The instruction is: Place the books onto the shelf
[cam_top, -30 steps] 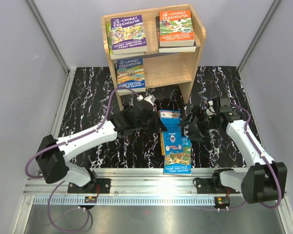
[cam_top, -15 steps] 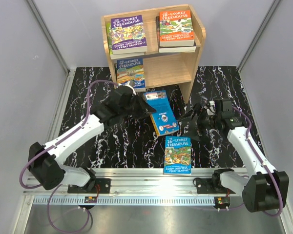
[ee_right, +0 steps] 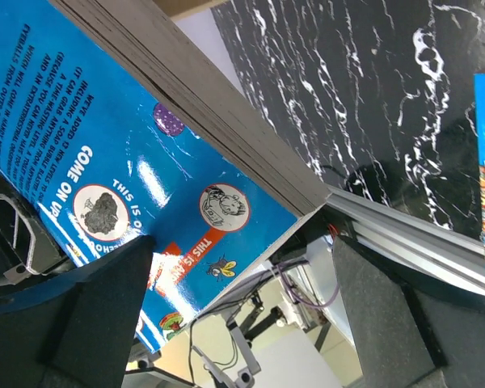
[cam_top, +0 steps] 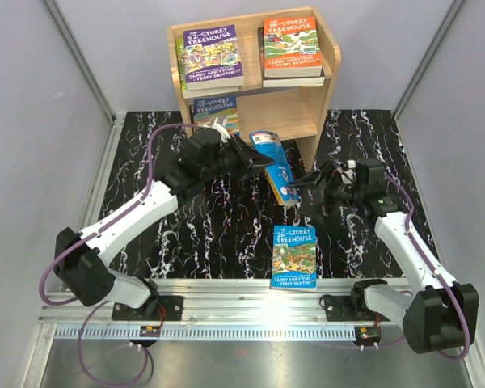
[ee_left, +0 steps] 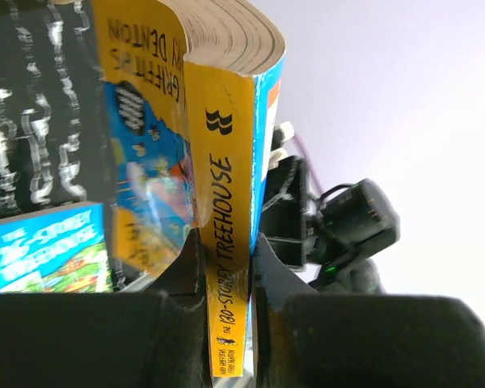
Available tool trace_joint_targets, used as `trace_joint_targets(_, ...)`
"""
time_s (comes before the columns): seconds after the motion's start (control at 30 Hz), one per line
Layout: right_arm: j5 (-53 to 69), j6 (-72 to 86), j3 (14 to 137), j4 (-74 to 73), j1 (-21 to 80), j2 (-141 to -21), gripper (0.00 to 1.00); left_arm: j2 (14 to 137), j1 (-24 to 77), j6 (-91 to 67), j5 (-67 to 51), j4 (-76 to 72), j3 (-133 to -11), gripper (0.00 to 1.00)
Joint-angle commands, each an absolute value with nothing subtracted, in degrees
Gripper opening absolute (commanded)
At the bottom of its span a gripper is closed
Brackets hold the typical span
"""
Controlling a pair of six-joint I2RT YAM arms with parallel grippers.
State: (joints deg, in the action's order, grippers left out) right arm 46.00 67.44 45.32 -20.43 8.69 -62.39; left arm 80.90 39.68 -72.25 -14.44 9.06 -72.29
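Your left jaws are clenched on the yellow spine of the blue book (cam_top: pixel 273 166) and hold it tilted in the air, just in front of the shelf (cam_top: pixel 327 56), at its lower tier. Your right jaws are spread wide at that book's lower end, gripping nothing. The 26-Storey book (cam_top: pixel 294 255) lies flat on the counter (cam_top: pixel 145 162).

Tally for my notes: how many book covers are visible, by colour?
purple book: 1
orange book: 1
blue books: 3 (lower-tier book, held book, table book)
Total: 5 covers showing; any beneath them are uncounted.
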Motion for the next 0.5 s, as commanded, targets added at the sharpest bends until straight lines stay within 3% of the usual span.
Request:
trace_joint_targets(0.0,44.9,71.8,44.3,-16.1,10.0,-60.4,1.00,79.5,40.1,-82.9,-17.8,-13.2,-72.4,0.00)
trace_joint_targets(0.17,43.2,76.9,43.9,-10.7,10.1,-55.9,1.00,78.5,40.1,-91.4,-16.4,-21.6,-68.1,0.00)
trace_joint_targets(0.47,39.6,85.5,45.9,-8.6,10.1,-49.3,1.00,73.3,40.0,-87.7,-12.3,-15.8,-67.1,0.00)
